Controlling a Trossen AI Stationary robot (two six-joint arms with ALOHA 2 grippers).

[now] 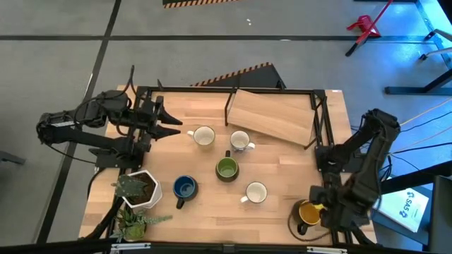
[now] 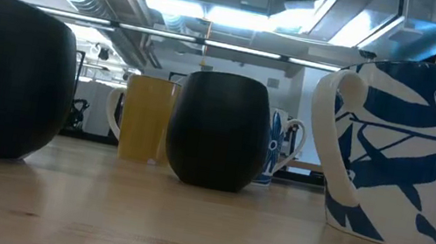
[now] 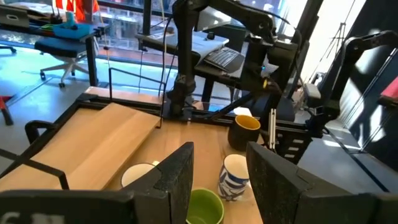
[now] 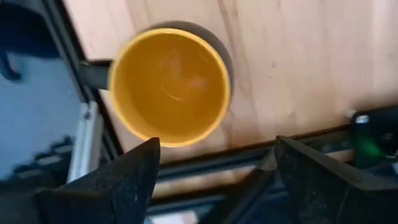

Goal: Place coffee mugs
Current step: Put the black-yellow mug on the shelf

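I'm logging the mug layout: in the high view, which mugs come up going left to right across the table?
Blue mug → yellow mug with white inside → olive green mug → white mug with blue pattern → second white mug with blue pattern → dark mug with yellow inside.

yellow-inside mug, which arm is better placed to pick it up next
The right. Its pincer is open and hovers right over the dark mug with the yellow inside at the table's near right corner. The left pincer, also open, is far across the table by the yellow mug with white inside.

Between the open left tool's [image 3: 219, 180] fingers: green mug [image 3: 204, 206], blue-patterned mug [image 3: 234, 177].
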